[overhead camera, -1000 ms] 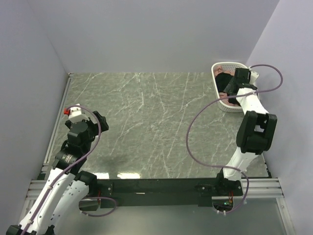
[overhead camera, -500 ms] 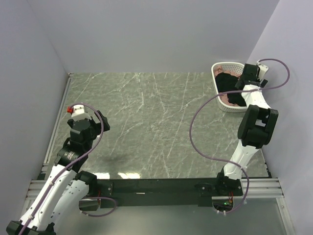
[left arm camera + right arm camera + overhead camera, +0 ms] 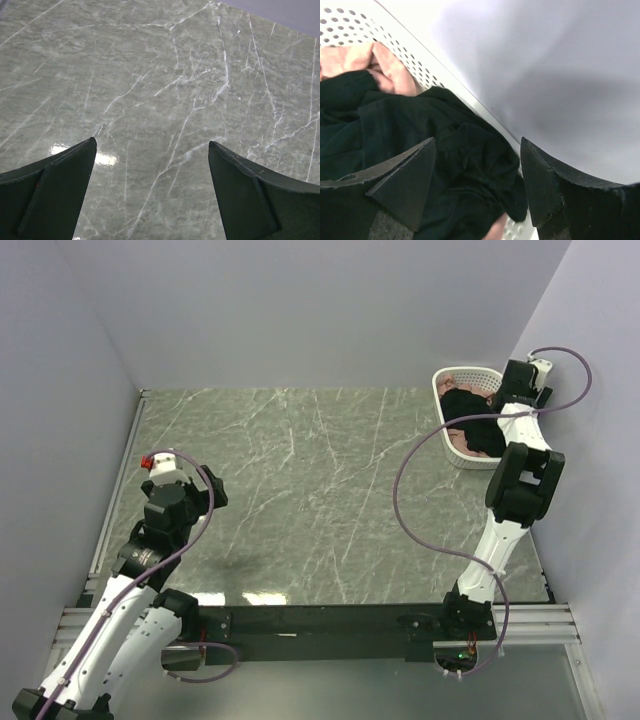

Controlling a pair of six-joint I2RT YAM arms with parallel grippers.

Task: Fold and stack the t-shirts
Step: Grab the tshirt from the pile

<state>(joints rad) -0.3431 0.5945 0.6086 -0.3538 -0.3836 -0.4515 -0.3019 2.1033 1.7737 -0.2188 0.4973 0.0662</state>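
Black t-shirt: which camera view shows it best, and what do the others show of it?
Right wrist: the black t-shirt lies close up, crumpled over pink cloth in the basket. Top external shows only a small dark heap; left wrist shows none of it.

No writing, label, brand or number can be read in any of the three views. The black t-shirt [image 3: 395,125] and the pink t-shirts [image 3: 385,70] in the white basket [image 3: 350,25] show only plain cloth, and the marble table [image 3: 160,75] shows only its white veins. The small red part [image 3: 147,459] on the left arm [image 3: 140,550] is too small to tell if it carries a sign.
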